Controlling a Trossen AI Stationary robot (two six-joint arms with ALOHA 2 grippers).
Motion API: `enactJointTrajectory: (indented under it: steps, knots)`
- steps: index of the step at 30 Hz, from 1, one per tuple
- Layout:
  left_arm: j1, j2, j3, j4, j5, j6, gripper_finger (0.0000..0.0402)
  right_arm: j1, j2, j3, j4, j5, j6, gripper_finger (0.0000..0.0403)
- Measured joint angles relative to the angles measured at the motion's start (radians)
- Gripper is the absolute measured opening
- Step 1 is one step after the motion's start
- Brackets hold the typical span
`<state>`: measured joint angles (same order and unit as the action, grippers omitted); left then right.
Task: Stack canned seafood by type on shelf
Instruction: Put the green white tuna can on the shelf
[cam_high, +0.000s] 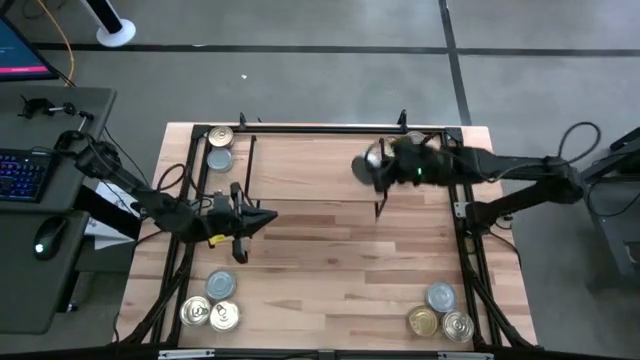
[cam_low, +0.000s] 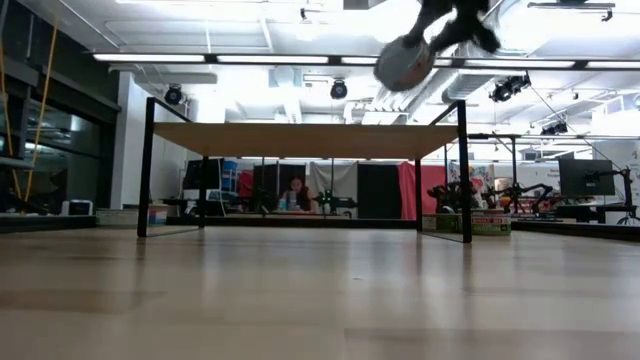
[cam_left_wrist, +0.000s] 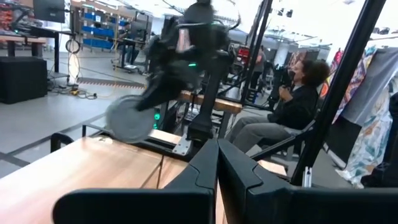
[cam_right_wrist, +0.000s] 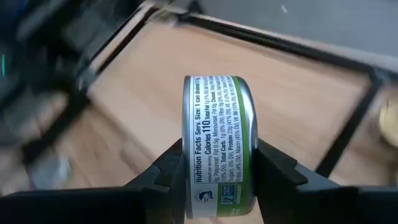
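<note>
My right gripper (cam_high: 377, 172) hangs high over the far right part of the table, shut on one tin of canned seafood (cam_right_wrist: 217, 143) with a white and green label. In the low view that tin (cam_low: 405, 62) is above the level of the light-wood shelf (cam_low: 300, 140). The left wrist view shows it too, as a grey disc (cam_left_wrist: 129, 119). My left gripper (cam_high: 258, 221) points level toward the table's right edge, shut and empty, at mid left. Three tins (cam_high: 213, 305) lie at the near left and three more (cam_high: 441, 312) at the near right. My right gripper pinches the tin between its two fingers, one on each flat face (cam_right_wrist: 186, 165). The tin stands on edge in the hold, its labelled side wall turned toward the wrist camera. It is lifted clear of the table and of the shelf.
Two tins (cam_high: 219, 147) sit at the far left corner. A black metal frame (cam_high: 465, 240) runs along the table's sides. A person (cam_left_wrist: 298, 99) sits beyond the table. A desk with a keyboard (cam_high: 20, 175) stands to the left.
</note>
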<state>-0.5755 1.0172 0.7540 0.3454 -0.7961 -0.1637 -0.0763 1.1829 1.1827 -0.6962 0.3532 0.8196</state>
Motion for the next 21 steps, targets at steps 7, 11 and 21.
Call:
enactJointTrajectory:
  steps: [7, 11, 21]
  knots:
    - [0.000, 0.023, 0.000, 0.055, 0.000, -0.001, 0.0000, -0.186, 0.010, -0.139, 0.209, -0.247, 0.148, 0.0119]
    - [-0.002, 0.019, 0.000, 0.058, 0.000, -0.009, 0.0000, -0.210, 0.011, -0.175, 0.234, -0.279, 0.181, 0.0119]
    - [-0.002, 0.018, 0.000, 0.056, 0.000, -0.018, 0.0000, -0.232, 0.011, -0.211, 0.246, -0.283, 0.265, 0.0180]
